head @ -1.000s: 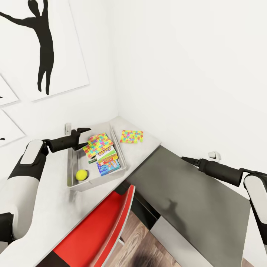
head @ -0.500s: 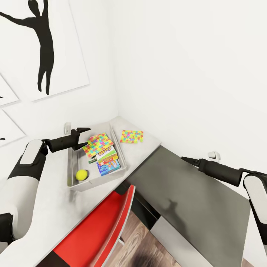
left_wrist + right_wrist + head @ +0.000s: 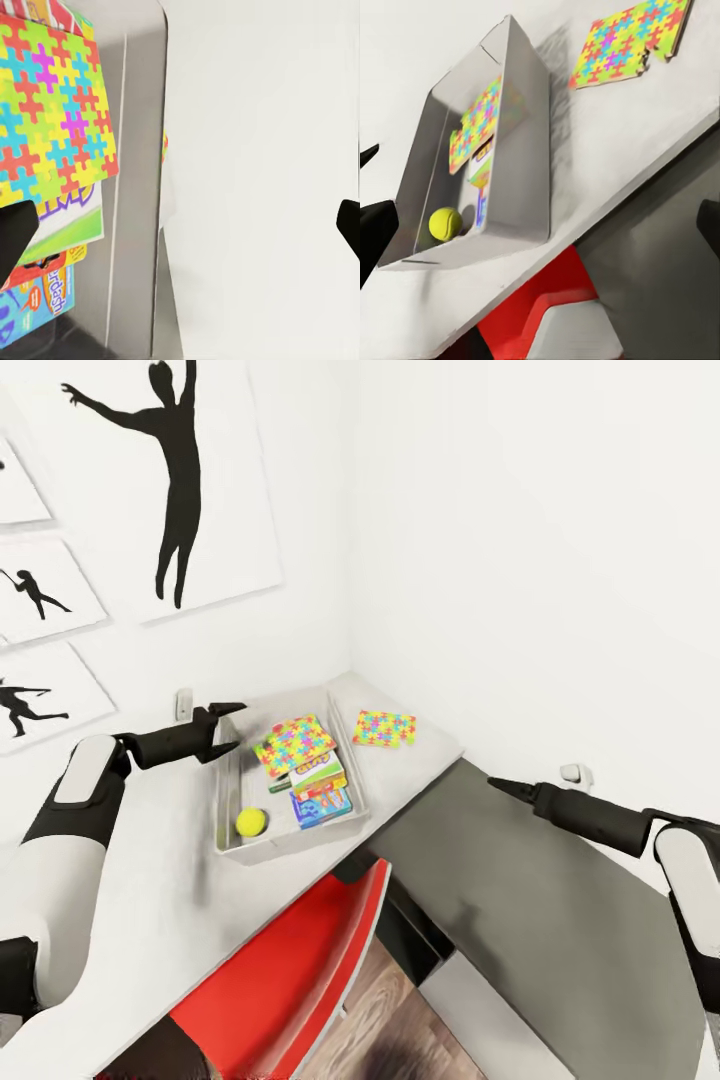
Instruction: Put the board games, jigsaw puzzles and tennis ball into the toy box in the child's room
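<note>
Change: the head camera has swung, so the whole scene sits further right in the head view and more black silhouette wall pictures (image 3: 178, 480) show; the things in the bin lie as they did, and the left tool, which hung over the bin's far-left corner, is now just outside its wall.
Bench: long pale grey smooth-topped bench (image 3: 150, 880) in the room's corner, with a lower dark grey cabinet (image 3: 560, 920) to its right and a red chair (image 3: 290, 970) in front.
Toy box: shallow light grey rectangular bin (image 3: 229, 800) on the bench near the corner.
In the box: one jigsaw board of yellow, pink, blue and green pieces (image 3: 294, 744) lying on top of the stacked card boxes; a white-green game box (image 3: 322, 771) and a blue cartoon-printed game box (image 3: 324, 807) show beneath it; the small yellow-green tennis ball (image 3: 250, 821) sits on the bin's floor, apart from the stack.
Outside the box: the second jigsaw board (image 3: 384, 728) lies flat on the bench just beside the bin, toward the corner.
Left tool (image 3: 222, 726): spread apart, empty, beside the bin's far-left wall.
Right tool (image 3: 497, 784): over the dark cabinet, well apart from the bin, holding nothing; whether parted or closed cannot be told.
</note>
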Motion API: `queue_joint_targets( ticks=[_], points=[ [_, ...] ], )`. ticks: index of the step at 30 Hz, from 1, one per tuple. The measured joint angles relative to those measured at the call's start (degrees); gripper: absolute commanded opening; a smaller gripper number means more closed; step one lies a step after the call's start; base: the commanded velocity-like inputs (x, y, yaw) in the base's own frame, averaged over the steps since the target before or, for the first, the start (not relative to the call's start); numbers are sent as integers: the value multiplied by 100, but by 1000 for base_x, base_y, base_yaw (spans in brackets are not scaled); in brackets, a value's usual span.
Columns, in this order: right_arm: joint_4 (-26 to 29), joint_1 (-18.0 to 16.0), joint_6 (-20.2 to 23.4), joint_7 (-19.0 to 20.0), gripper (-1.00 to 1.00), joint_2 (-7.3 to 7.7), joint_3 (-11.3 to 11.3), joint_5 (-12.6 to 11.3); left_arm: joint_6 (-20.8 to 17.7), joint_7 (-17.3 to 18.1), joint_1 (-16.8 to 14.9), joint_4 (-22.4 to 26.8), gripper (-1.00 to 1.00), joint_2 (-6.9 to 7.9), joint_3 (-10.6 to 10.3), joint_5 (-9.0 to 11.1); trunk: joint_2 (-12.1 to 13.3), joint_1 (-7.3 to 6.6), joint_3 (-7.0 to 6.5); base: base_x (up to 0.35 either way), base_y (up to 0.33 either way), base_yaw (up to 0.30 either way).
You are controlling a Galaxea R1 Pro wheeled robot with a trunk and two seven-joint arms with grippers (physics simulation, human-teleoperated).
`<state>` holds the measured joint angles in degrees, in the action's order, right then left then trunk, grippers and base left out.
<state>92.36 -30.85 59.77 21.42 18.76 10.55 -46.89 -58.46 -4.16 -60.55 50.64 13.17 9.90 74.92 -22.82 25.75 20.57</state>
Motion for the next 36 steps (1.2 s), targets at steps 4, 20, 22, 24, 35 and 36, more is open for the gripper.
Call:
queue_joint_targets(
  ticks=[4,20,22,24,35,36],
  points=[
    [0,-185,0,-33,100,-28,-11,6,0,-29,19,177,100,-67,-48,-6,0,0,0,0,0,281],
    [-18,-868,-2,-819,100,-169,-88,1,4,-679,68,1475,100,-488,-646,-68,0,0,2,0,0,283],
    [-18,-900,-2,-881,100,-199,-93,1,5,-837,85,1654,100,-546,-705,-63,0,0,3,0,0,213],
    [-18,-945,-3,-970,100,-255,-100,2,8,-1162,121,2000,100,-682,-792,-41,0,0,4,0,0,152],
    [-17,-1012,-3,-1105,100,-347,-115,19,4,-1957,182,2718,100,-1153,-917,-65,0,0,6,0,0,69],
    [-17,-1012,-3,-1106,100,-348,-115,20,3,-1959,182,2720,100,-1154,-917,-70,0,0,7,0,0,25]
  ],
)
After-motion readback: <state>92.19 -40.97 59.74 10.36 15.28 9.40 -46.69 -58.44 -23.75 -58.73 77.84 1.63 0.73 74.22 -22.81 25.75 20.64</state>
